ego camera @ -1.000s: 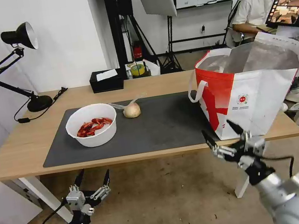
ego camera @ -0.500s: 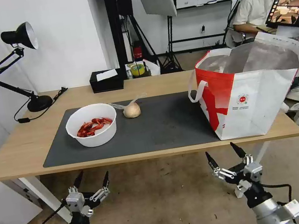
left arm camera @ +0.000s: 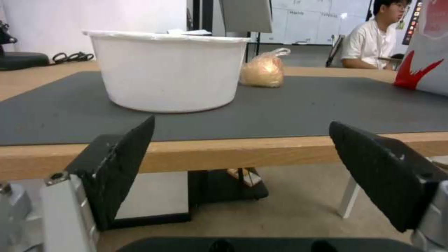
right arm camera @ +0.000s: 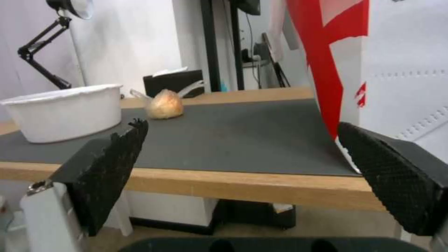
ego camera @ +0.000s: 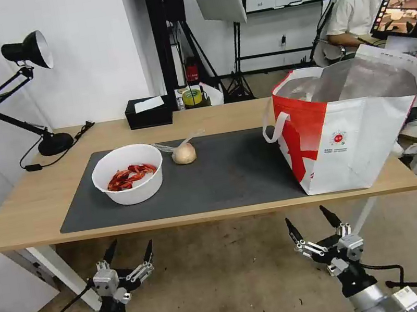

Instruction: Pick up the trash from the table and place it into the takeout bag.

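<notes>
Both our tools, left tool point(ego camera: 126, 249) and right tool point(ego camera: 308, 218), hang open below the bench point(ego camera: 13, 221) front edge. Bowl point(ego camera: 127, 174) sits on the left part of the mat, bagged lump point(ego camera: 184, 153) just right of it, takeout bag point(ego camera: 352, 128) at the right end. Risk: the bowl probably tips shells if we lift it by one rim.

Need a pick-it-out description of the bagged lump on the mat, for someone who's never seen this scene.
Start at the long light-wood table and its large dark grey mat. Near the mat's far edge, between the white round bowl of red crayfish shells and the big white-and-red takeout bag, sits the small clear plastic bag with a beige lump. It is the only tan, rounded item, with a twisted clear tail.
</notes>
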Motion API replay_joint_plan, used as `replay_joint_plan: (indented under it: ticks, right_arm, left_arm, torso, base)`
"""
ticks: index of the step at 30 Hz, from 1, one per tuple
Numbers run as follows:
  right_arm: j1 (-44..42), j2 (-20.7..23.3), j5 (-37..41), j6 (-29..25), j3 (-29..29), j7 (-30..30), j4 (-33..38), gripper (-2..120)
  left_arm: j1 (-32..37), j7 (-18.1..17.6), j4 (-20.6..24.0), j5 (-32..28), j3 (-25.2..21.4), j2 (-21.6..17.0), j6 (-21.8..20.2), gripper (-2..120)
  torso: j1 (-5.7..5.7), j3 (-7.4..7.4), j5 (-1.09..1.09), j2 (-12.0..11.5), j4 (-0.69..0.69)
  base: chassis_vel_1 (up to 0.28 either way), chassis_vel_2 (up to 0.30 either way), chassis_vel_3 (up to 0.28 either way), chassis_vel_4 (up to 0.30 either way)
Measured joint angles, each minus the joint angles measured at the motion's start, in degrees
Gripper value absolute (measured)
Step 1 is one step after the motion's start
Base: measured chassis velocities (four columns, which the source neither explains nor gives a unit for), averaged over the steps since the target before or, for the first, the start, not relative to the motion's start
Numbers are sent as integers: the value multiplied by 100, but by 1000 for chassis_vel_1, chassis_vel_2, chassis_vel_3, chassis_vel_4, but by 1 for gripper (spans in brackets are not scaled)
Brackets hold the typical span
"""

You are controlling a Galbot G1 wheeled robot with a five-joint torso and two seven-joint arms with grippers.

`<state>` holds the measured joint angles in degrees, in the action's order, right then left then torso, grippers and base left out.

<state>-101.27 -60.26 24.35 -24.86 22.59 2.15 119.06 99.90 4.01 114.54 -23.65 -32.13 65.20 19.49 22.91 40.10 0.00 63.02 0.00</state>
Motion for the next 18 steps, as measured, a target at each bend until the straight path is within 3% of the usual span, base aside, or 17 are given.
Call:
replay_joint_plan:
  ticks: [5,9,12,17,18]
  right_arm:
    - [153,191,50,311,-145,42,268,100]
    - [687,634,275,799,-448,158,574,100]
    - [1558,1154,714,1239,-702,189,676,100]
    - [2338,1526,1079,1467,-946,182,552,100]
    - [2816,1675,1252,1559,-1165,180,390,100]
  left_arm:
    - [-58,0,-42,-21,18,18,10,100]
    - [-115,0,-67,-43,28,34,11,100]
    - [-132,-1,-69,-55,31,37,12,100]
    - [-135,-2,-69,-59,22,41,13,100]
    - [-128,-2,-72,-63,4,43,13,100]
  torso:
    - [0,0,0,0,-1]
    - [0,0,0,0,0]
    - [1,1,1,0,1]
    - [1,1,-1,0,0]
    - [1,1,0,0,1]
  base:
    - [0,0,0,0]
    - [0,0,0,0]
    - [0,0,0,0]
    - [0,0,0,0]
    - [0,0,0,0]
